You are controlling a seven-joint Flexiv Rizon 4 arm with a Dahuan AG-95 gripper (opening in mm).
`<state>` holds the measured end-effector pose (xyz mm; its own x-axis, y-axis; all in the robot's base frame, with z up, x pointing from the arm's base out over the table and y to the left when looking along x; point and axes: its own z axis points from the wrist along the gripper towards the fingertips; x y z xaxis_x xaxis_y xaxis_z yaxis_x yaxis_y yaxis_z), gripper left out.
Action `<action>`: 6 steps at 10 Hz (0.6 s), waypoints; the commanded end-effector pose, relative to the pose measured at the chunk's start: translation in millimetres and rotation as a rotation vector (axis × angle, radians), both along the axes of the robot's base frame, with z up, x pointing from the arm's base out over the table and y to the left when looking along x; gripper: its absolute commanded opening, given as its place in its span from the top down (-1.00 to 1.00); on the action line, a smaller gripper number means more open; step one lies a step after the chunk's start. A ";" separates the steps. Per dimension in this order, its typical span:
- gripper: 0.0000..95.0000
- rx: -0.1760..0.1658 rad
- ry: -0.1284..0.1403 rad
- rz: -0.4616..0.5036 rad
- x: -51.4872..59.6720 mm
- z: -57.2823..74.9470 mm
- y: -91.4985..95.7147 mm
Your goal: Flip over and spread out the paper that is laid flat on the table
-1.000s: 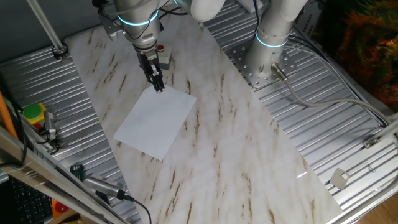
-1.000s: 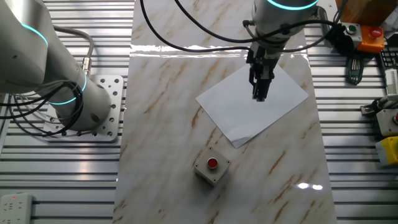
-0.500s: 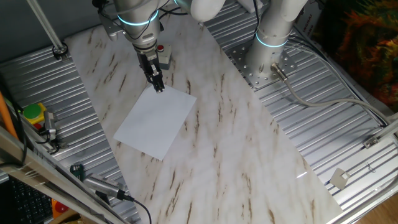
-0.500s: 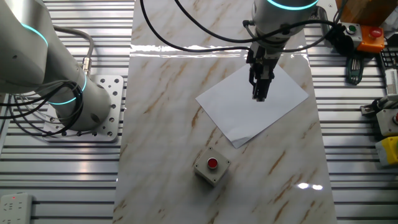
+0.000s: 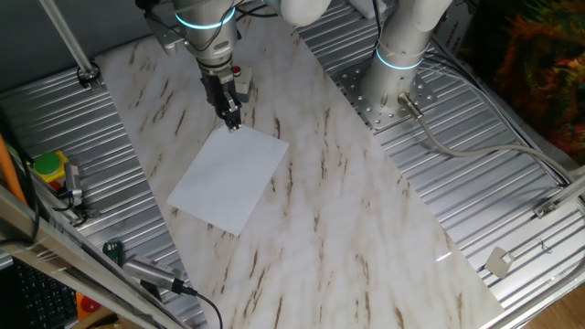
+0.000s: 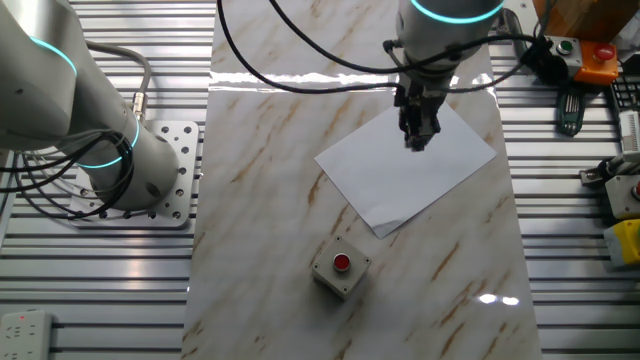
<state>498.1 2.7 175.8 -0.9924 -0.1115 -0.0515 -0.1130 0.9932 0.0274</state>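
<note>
The white paper [image 5: 228, 178] lies flat on the marble-look table [image 5: 347, 228], turned at an angle; it also shows in the other fixed view [image 6: 405, 170]. The corner nearest the button box looks slightly lifted there. My gripper [image 5: 232, 120] points straight down over the paper's far corner, well above the sheet. In the other fixed view the gripper [image 6: 415, 141] hangs over the sheet's upper middle. Its fingers stand close together and hold nothing.
A grey box with a red button [image 6: 340, 267] stands on the table just beyond the paper, also behind the gripper [image 5: 240, 84]. A second arm's base [image 5: 398, 64] sits on the ribbed panel beside the table. Tools [image 5: 50, 174] lie on the opposite panel.
The gripper has barely moved. The paper has not moved.
</note>
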 end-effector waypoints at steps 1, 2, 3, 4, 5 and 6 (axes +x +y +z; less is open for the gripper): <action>1.00 -0.020 0.007 -0.049 -1.6 1.9 -0.2; 1.00 -0.017 0.003 -0.058 -1.6 1.9 -0.2; 1.00 -0.013 -0.002 -0.059 -1.7 2.2 -0.2; 1.00 -0.013 -0.001 -0.060 -1.9 2.6 0.0; 1.00 -0.015 0.001 -0.064 -2.2 3.2 0.3; 1.00 -0.015 0.001 -0.064 -2.2 3.2 0.3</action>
